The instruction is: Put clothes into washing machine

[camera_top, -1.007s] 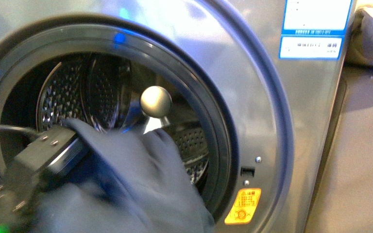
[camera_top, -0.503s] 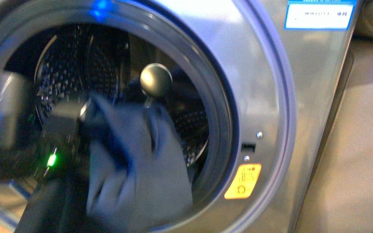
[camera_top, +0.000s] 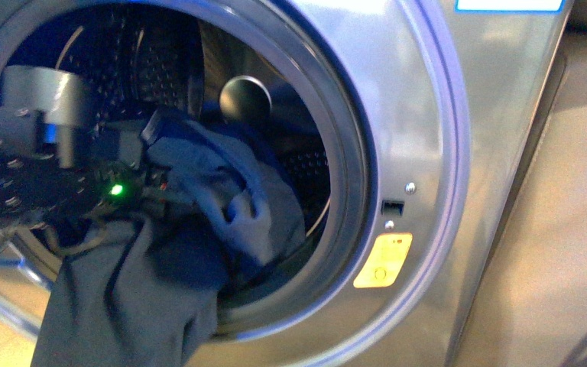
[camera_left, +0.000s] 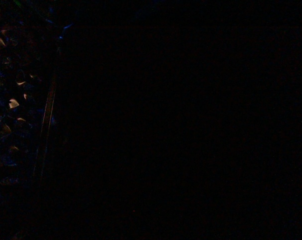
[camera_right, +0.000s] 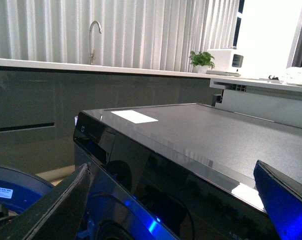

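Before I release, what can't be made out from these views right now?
- Left pincer grip: in the front view, the left arm and folds of the clothes cover its tips.
- Left wrist view: dark, nothing readable.
- Clothes' lower end: cut off by the front view's bottom edge.
- Bottom of the drum: hidden behind the clothes.
- Right wrist view: looks over a dark top, with no clothes in it.

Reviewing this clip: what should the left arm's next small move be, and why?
Probably carry the left gripper deeper into the drum before any release. The navy garment lies only partly over the gasket; its lower half hangs outside below the porthole. The left wrist view is dark.
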`<act>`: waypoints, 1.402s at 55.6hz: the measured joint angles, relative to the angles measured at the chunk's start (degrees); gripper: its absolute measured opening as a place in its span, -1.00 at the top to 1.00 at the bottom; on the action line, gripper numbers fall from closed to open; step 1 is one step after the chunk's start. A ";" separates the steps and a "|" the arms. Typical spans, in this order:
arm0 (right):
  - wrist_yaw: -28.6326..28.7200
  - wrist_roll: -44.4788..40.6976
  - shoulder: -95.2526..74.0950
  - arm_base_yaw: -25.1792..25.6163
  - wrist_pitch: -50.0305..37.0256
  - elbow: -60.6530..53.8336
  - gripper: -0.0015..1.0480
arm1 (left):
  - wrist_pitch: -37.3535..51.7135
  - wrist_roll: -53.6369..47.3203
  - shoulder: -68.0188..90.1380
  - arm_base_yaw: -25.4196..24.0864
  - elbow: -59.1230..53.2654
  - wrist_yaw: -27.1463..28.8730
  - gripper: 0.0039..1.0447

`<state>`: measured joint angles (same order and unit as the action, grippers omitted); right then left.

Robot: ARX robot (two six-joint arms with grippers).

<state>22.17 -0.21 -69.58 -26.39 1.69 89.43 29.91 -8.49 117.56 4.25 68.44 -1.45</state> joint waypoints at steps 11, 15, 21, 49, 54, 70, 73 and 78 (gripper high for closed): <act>-22.29 -3.63 3.19 -1.66 -11.17 -6.82 -0.85 | -0.61 -0.17 2.69 0.33 3.78 0.39 0.83; -28.02 -3.28 7.43 0.22 -11.32 -12.92 -0.85 | -0.72 -0.24 4.11 0.35 5.64 0.72 0.83; -29.16 -1.31 12.68 4.37 -11.37 -21.77 -0.85 | -0.63 0.02 5.79 0.44 7.91 1.55 0.83; -34.10 8.98 26.38 13.22 -8.72 -46.82 -0.85 | 0.11 1.29 12.87 0.90 14.40 3.93 0.83; -35.08 10.29 27.74 12.13 -8.35 -48.78 -0.85 | 0.11 1.53 13.64 1.31 15.50 3.93 0.83; -36.17 12.76 30.01 10.43 -6.43 -53.07 -0.85 | 0.11 2.71 16.52 2.67 17.79 4.13 0.83; -36.20 13.11 30.32 10.45 -6.43 -53.31 -0.85 | 0.11 2.97 17.16 2.95 18.34 4.20 0.83; -35.93 13.66 30.80 10.73 -6.58 -53.79 -0.85 | 0.11 3.43 18.01 3.56 19.34 4.28 0.83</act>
<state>-13.76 13.45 -38.79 -15.66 -4.89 35.64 30.02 -5.06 135.57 7.81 87.79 2.83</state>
